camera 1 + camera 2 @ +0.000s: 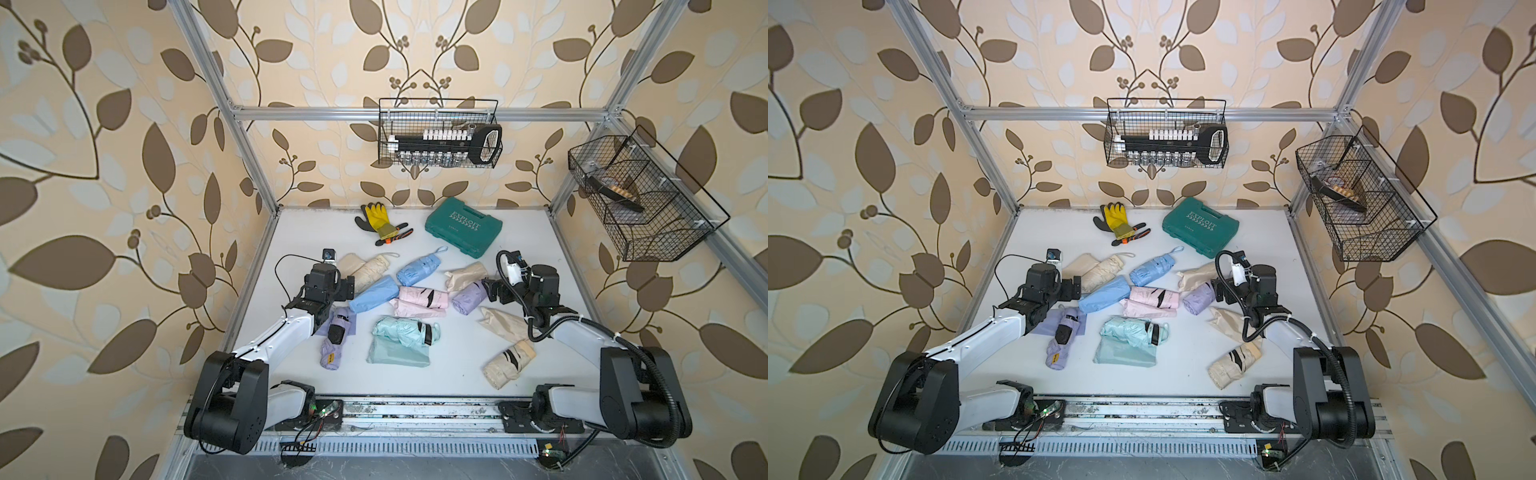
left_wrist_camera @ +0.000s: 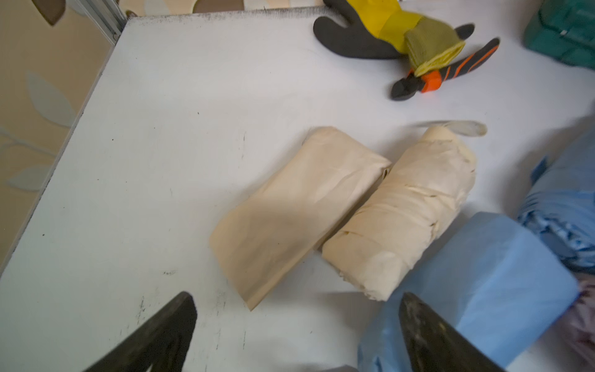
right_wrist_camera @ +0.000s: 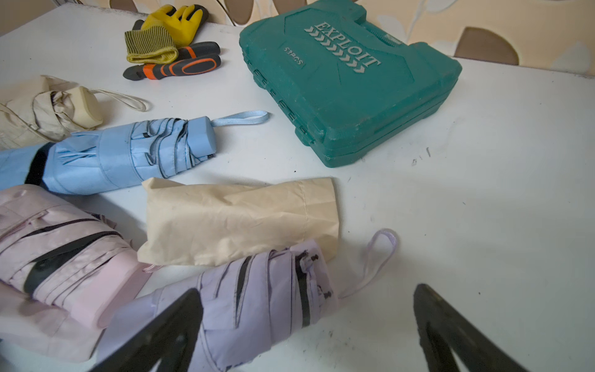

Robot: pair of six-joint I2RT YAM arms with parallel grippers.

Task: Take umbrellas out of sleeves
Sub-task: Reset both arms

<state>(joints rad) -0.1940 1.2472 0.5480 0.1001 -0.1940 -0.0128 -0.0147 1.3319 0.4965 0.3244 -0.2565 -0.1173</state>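
Top views, bench: white bench [image 1: 457,374] strewn with pastel bundles. Most umbrellas lie bare, for example the mint umbrella [image 1: 405,330] on its flat mint sleeve [image 1: 395,357].
Top views, blue sleeve: the blue sleeve [image 1: 374,294] lies at 10 o'clock of the bench centre. It is smooth and plump, so an umbrella is probably still inside.
Top views, left jaws: just beside the blue sleeve's 9 o'clock end, spread wide, holding nothing.
Top views, right jaws: at the 3 o'clock end of the lilac umbrella [image 1: 469,297], spread wide, holding nothing.
Left wrist view: the fingers [image 2: 167,328] stand fully apart with bare bench between them. One overlaps the blue sleeve [image 2: 483,273], and a beige umbrella [image 2: 402,209] lies just beside it.
Right wrist view: the fingers [image 3: 174,331] stand fully apart. One overlaps the lilac umbrella [image 3: 257,296], which is crinkled, black-strapped and already bare. A limp beige sleeve [image 3: 238,222] touches it.
Handling: the bundle is probably light, with a stiff core under soft folds. The sleeve cloth looks thin and slick, so it is likely to slide on the bench.
Hold: pinch loose cloth at the sleeve's closed end with one pair of jaws. Take the handle at the mouth with the other. Which end is the mouth cannot be told here.
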